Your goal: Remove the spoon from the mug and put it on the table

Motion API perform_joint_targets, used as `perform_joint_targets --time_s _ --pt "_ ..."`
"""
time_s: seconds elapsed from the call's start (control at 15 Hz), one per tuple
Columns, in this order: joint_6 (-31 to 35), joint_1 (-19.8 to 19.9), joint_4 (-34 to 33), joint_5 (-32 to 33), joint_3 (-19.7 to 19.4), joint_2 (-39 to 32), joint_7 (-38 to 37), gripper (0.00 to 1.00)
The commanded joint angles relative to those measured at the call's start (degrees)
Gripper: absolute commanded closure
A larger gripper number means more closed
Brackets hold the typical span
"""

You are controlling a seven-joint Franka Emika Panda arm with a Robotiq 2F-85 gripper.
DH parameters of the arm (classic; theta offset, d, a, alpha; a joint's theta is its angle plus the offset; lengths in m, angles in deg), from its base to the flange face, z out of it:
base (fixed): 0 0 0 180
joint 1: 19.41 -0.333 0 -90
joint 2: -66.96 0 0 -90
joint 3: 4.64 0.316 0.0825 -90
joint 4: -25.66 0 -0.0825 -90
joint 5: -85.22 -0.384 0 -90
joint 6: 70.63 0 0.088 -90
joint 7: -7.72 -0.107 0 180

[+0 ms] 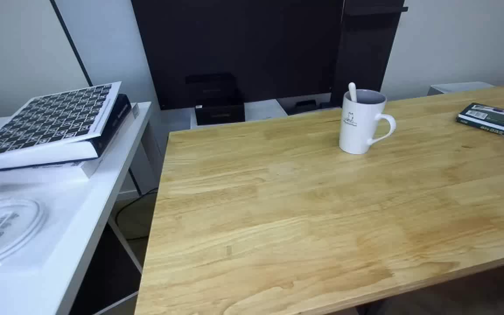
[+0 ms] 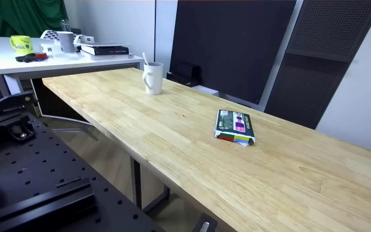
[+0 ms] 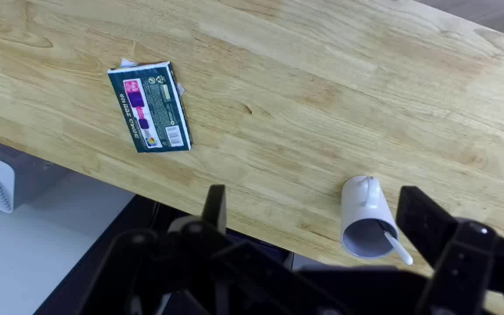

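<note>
The white mug stands upright on the wooden table in both exterior views; the mug [image 1: 357, 129] [image 2: 155, 82] has its loop handle at the side, and the table [image 1: 278, 210] [image 2: 185, 129] is light brown. The spoon [image 1: 352, 92] [image 2: 145, 58] leans inside the mug with its white handle end above the rim; its lower part is hidden in the mug. In the wrist view my gripper [image 3: 313, 194] is open and empty. The mug [image 3: 359, 201] and spoon [image 3: 398, 248] appear between the fingers, nearer the right-hand finger, apparently below them. The gripper shows in neither exterior view.
A dark green packet [image 1: 497, 120] [image 2: 235, 124] [image 3: 149, 109] lies on the table. A white side desk [image 1: 50, 183] carries stacked books [image 1: 55, 127]. The mug stands near a long table edge, with a dark panel [image 1: 243, 48] behind. A black perforated plate [image 2: 43, 174] lies beside the table.
</note>
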Motion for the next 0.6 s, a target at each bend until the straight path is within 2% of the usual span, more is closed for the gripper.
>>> perform_joint_targets --time_s 0.0,0.27,0.53 --pt "-0.23 -0.97 -0.13 0.72 -0.92 -0.12 -0.55 0.00" --pt "-0.23 -0.97 -0.13 0.71 -0.92 -0.12 -0.54 0.00" --pt "1.43 -1.80 -1.17 2.15 0.56 -5.21 -0.15 0.00"
